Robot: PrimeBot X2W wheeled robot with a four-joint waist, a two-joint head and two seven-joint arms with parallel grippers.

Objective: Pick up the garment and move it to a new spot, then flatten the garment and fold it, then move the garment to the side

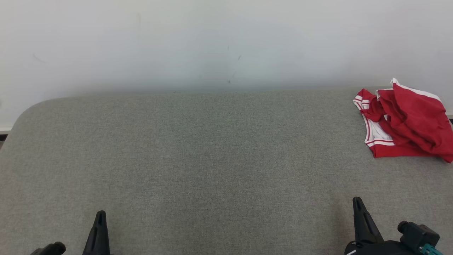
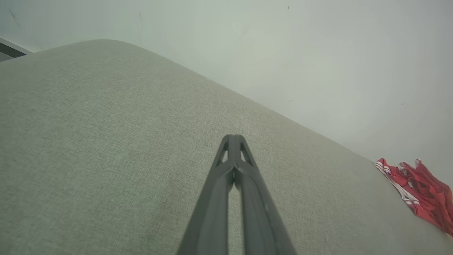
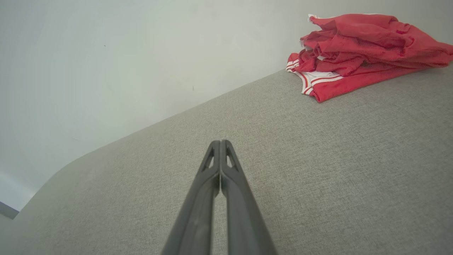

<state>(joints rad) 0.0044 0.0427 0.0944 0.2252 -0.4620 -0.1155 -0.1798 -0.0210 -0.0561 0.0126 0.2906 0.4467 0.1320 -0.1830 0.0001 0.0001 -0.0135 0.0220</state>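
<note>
Garment (image 1: 403, 124), red with white trim, lies crumpled at the far right of the grey fabric surface (image 1: 212, 159), close to the pale wall (image 1: 212, 42) behind it. I see my left gripper (image 1: 100, 213) and right gripper (image 1: 356, 200) low at the near side, both pinched fully closed on nothing and well apart from it.

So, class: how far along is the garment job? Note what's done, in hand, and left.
Done: nothing yet; the red garment lies crumpled at the far right of the grey surface, beside the wall. In hand: nothing; the left gripper and right gripper are shut and empty near the front edge. Left: picking up, moving, flattening, folding, setting aside.
</note>
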